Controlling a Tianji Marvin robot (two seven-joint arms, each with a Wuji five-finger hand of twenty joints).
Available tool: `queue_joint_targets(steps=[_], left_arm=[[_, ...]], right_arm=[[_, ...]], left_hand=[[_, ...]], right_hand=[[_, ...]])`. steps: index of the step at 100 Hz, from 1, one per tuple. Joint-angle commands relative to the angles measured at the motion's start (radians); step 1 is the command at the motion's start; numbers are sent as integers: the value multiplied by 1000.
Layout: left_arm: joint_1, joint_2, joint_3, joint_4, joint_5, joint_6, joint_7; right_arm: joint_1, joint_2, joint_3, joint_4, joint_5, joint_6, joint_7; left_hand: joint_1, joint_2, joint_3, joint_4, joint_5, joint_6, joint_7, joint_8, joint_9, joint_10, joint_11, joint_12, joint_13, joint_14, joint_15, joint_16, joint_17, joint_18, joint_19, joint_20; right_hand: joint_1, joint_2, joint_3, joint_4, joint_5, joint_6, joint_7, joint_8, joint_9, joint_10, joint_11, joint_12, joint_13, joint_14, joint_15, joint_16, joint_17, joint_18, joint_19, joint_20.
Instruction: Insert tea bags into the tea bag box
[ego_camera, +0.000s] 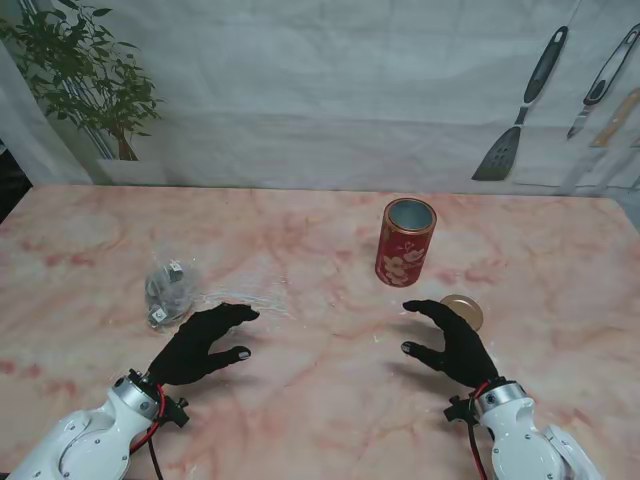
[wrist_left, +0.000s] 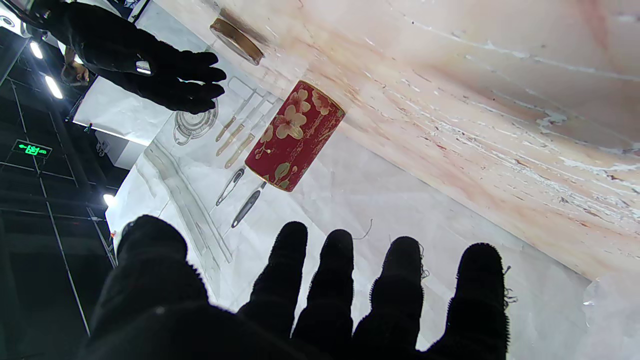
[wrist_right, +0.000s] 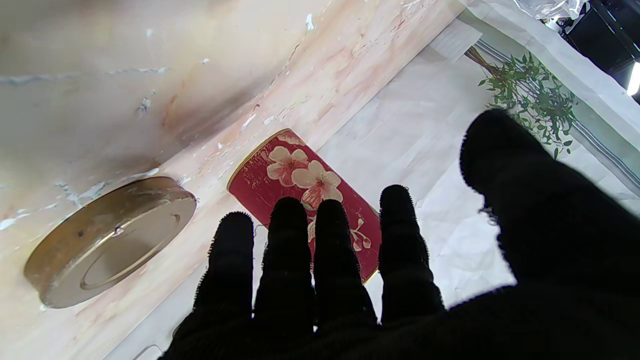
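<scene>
A red floral tea tin (ego_camera: 405, 243) stands upright with its top open, a little right of the table's middle; both wrist views catch it (wrist_left: 295, 136) (wrist_right: 310, 200). Its gold lid (ego_camera: 463, 311) lies flat just nearer to me, also seen as the lid (wrist_right: 107, 240) (wrist_left: 236, 40). A clear plastic bag with tea bags (ego_camera: 170, 293) lies at the left. My left hand (ego_camera: 205, 344), black-gloved, hovers open just nearer than the bag, holding nothing. My right hand (ego_camera: 450, 345) hovers open beside the lid, fingers spread.
The marble-patterned table (ego_camera: 300, 260) ends at a white backdrop printed with a plant (ego_camera: 90, 80) and kitchen utensils (ego_camera: 520, 110). White scuffs in its surface run from by the bag toward the middle.
</scene>
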Motion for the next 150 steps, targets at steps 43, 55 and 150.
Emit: queue_joint_targets(steps=[43, 55, 150], left_arm=[[9, 3, -1, -17, -10, 16, -32], [10, 4, -2, -19, -12, 18, -38], [11, 10, -21, -35, 1, 19, -62]], right_arm=[[4, 6, 35, -44, -15, 35, 52], [13, 10, 48, -61, -38, 57, 65], [183, 21, 94, -117, -124, 262, 129]], left_hand=[[-5, 8, 1, 23, -38, -16, -1, -1, -30, -36, 5, -11, -12, -11, -34, -2, -6, -6, -10, 13], [-4, 8, 1, 23, -39, -19, -2, -2, -30, -35, 5, -12, -12, -11, -34, -2, -7, -5, -10, 13], [-3, 11, -1, 22, -36, -20, -2, -1, -25, -36, 5, -12, -8, -10, -34, -2, -6, -4, -6, 13]], right_hand=[[28, -13, -18, 12, -75, -67, -27, -15, 28, -7, 25, 17, 22, -1, 27, 14, 22, -30, 41, 38], [32, -12, -18, 13, -88, -84, -33, -18, 43, -3, 32, 22, 40, 13, 42, 21, 41, -12, 68, 48], [68, -41, 52, 8, -182, -159, -80, -30, 116, -15, 188, 107, 178, 51, 216, 124, 113, 74, 334, 65]])
